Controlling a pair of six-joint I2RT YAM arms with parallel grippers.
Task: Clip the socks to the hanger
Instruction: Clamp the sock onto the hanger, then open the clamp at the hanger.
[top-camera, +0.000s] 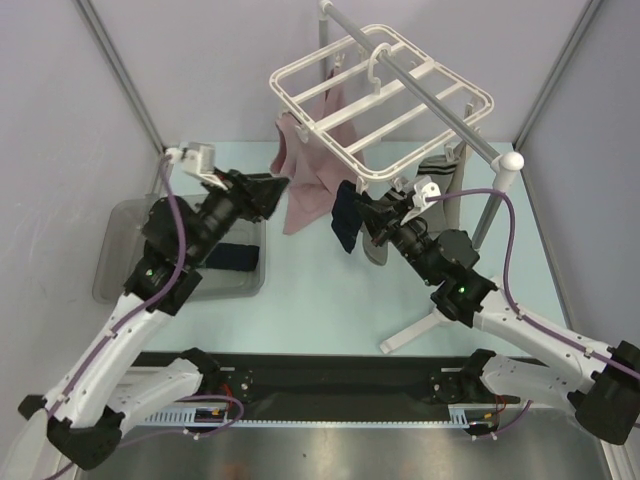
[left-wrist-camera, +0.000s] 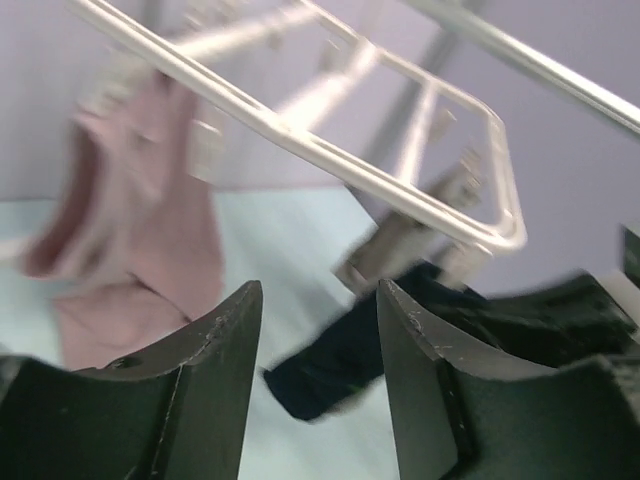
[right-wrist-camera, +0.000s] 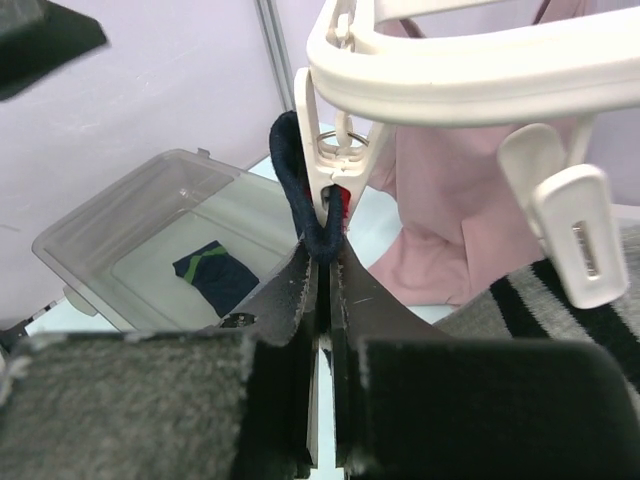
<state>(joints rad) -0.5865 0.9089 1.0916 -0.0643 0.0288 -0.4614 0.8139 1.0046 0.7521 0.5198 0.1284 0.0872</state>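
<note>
- Right gripper (right-wrist-camera: 322, 252): fingers pressed together, pinching the cuff edge of a navy sock (right-wrist-camera: 288, 170) directly under a white clip (right-wrist-camera: 322, 150) of the hanger (right-wrist-camera: 480, 75).
- The sock's cuff loops up into that clip; in the top view the sock (top-camera: 345, 218) hangs below the frame's near edge.
- Left gripper (left-wrist-camera: 320, 300): fingers moderately apart, nothing between them, raised near the hanger's left side and just beside the pink cloth (top-camera: 305, 185).
- Hanger (top-camera: 300, 112) hangs tilted from the grey pole stand (top-camera: 470, 129).
- Grey striped sock (right-wrist-camera: 560, 310) hangs on the right, near a free clip (right-wrist-camera: 565, 235).
- Clear plastic bin (right-wrist-camera: 110, 225) on the table at left holds a folded dark sock (right-wrist-camera: 215, 275) with a green stripe.
</note>
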